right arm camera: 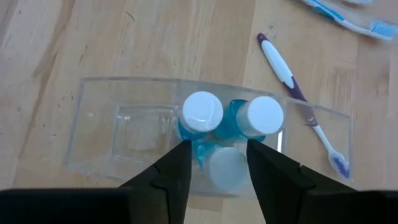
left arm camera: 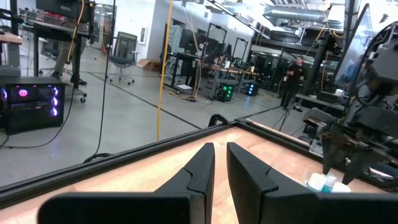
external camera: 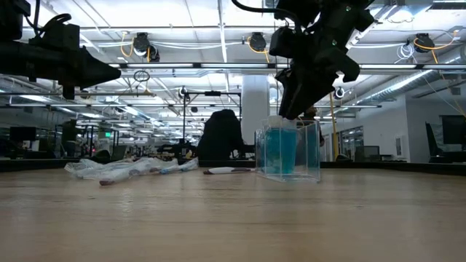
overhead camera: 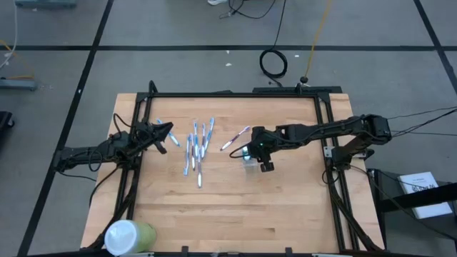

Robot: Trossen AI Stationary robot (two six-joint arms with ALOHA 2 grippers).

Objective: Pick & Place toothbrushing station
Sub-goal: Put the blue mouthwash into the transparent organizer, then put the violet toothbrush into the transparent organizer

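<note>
A small clear plastic cup (right arm camera: pixel 93 124) stands upright on the wooden table right of centre (overhead camera: pixel 250 158). In it stand three blue tubes with white caps (right arm camera: pixel 202 112), (right arm camera: pixel 261 115), (right arm camera: pixel 227 171). My right gripper (right arm camera: pixel 217 158) hovers over the cup, slanting down, open. Its fingers flank the nearest cap, and I see no plain touch. A pinkish-purple brush (right arm camera: pixel 283 68) lies flat beside the cup. Several blue-and-white toothbrushes (overhead camera: pixel 196 146) lie flat at the table's middle. My left gripper (overhead camera: pixel 170 130) waits level above the left side, shut and holding nothing.
A large pale-green cylindrical container (overhead camera: pixel 128 235) stands at the table's near left corner. Black frame rails (overhead camera: pixel 235 93) run along the far, left and right edges. Bare wood lies between the cup and the near edge.
</note>
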